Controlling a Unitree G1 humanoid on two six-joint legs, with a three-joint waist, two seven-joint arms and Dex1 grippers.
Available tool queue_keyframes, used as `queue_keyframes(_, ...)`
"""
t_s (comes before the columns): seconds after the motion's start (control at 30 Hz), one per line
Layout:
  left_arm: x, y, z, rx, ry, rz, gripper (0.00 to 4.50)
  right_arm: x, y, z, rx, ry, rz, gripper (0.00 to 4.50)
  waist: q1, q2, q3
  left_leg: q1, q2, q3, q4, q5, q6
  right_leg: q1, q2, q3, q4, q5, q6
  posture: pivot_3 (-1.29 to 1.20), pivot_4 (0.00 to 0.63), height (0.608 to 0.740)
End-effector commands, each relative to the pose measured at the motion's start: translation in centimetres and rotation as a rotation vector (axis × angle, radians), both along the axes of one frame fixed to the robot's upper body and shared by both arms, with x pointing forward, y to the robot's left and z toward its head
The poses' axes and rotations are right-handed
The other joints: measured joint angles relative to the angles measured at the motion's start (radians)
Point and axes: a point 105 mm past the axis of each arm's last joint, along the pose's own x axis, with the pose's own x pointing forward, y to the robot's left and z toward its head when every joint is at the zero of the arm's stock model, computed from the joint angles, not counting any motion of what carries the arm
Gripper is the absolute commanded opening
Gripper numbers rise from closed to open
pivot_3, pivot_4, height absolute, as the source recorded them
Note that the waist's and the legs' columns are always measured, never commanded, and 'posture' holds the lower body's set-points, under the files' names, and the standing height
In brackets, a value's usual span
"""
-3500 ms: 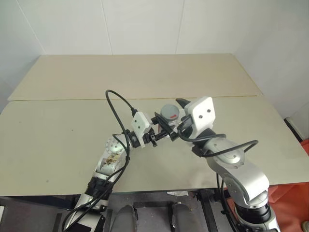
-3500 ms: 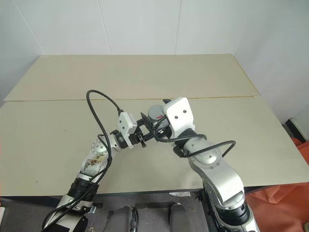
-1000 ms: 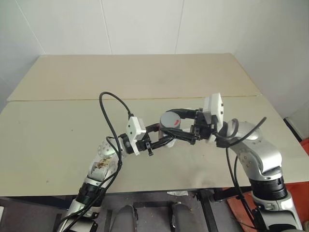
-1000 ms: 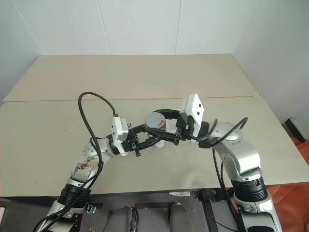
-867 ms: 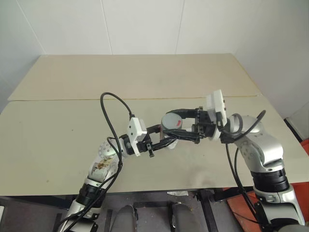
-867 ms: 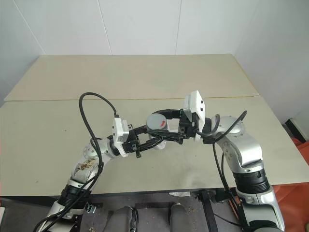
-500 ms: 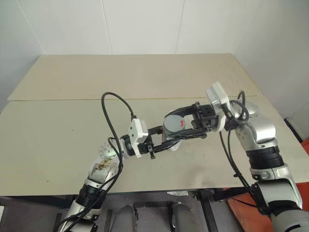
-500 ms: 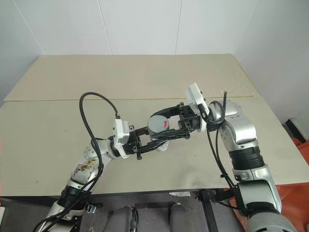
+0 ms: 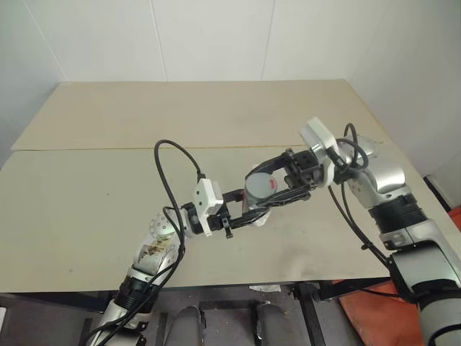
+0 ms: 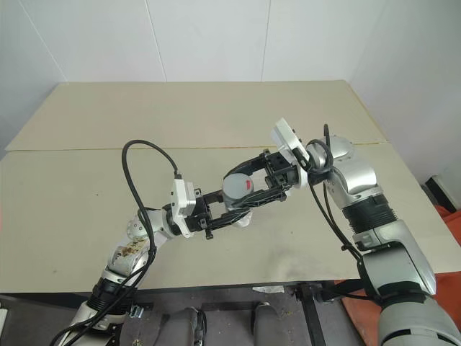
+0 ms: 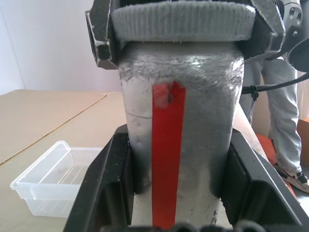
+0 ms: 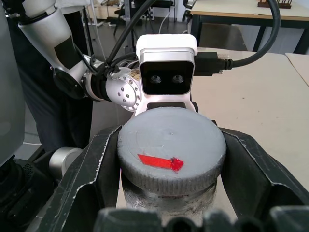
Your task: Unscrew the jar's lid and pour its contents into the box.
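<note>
Above the middle of the tan table (image 9: 86, 209), the robot's left gripper (image 9: 248, 213) is clamping the body of the jar (image 11: 178, 130) while the right gripper (image 9: 277, 186) is closing its two black fingers on opposite sides of the grey ribbed lid (image 12: 171, 150), gripping it from the side. The jar is being held upright in the air, clear of the tabletop, with a red strip running down its side and a red mark on the cap.

The step in hand appears to be the unscrewing. To do it well, the left grip should be kept firm and steady so the jar is not turning along with the cap, and the right wrist should be twisting about the jar's own axis, lifting away only once the thread is letting go.

The clear plastic box (image 11: 58, 179) is sitting on the table, below and to one side of the jar in the left wrist view; in the head views the arms are largely hiding it. Whether the lid is already loosening cannot be judged. The jar's frosted wall is concealing the contents. A person's legs (image 11: 282, 121) are standing beyond the table, cut off at the frame's edge.
</note>
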Motion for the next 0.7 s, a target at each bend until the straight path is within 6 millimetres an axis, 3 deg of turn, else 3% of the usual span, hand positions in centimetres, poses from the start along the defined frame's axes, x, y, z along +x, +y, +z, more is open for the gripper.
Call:
queue_keyframes(0.03, -1.6, -1.5, 1.3, -0.005, -0.071, -0.087, 1.94, -0.4, -0.3, 1.2, 0.023, -0.040, 0.056, 2.92, 0.001, 0.000, 0.000, 0.000, 0.000, 0.000, 0.000, 0.000, 0.000, 0.000, 0.000, 0.000, 0.000, 0.000, 0.000, 0.00, 0.150, 0.740)
queue_keyframes(0.2, -1.6, -1.4, 1.1, -0.010, -0.064, -0.080, 1.94, -0.5, -1.2, 1.8, 0.060, -0.046, 0.044, 4.39, 0.002, 0.000, 0.000, 0.000, 0.000, 0.000, 0.000, 0.000, 0.000, 0.000, 0.000, 0.000, 0.000, 0.000, 0.000, 0.00, 0.150, 0.740)
queue_keyframes(0.7, -1.1, -1.1, 1.3, -0.024, -0.064, -0.089, 1.94, -1.5, -5.7, 2.4, 0.125, -0.107, -0.098, 4.45, 0.003, 0.000, 0.000, 0.000, 0.000, 0.000, 0.000, 0.000, 0.000, 0.000, 0.000, 0.000, 0.000, 0.000, 0.000, 0.00, 0.150, 0.740)
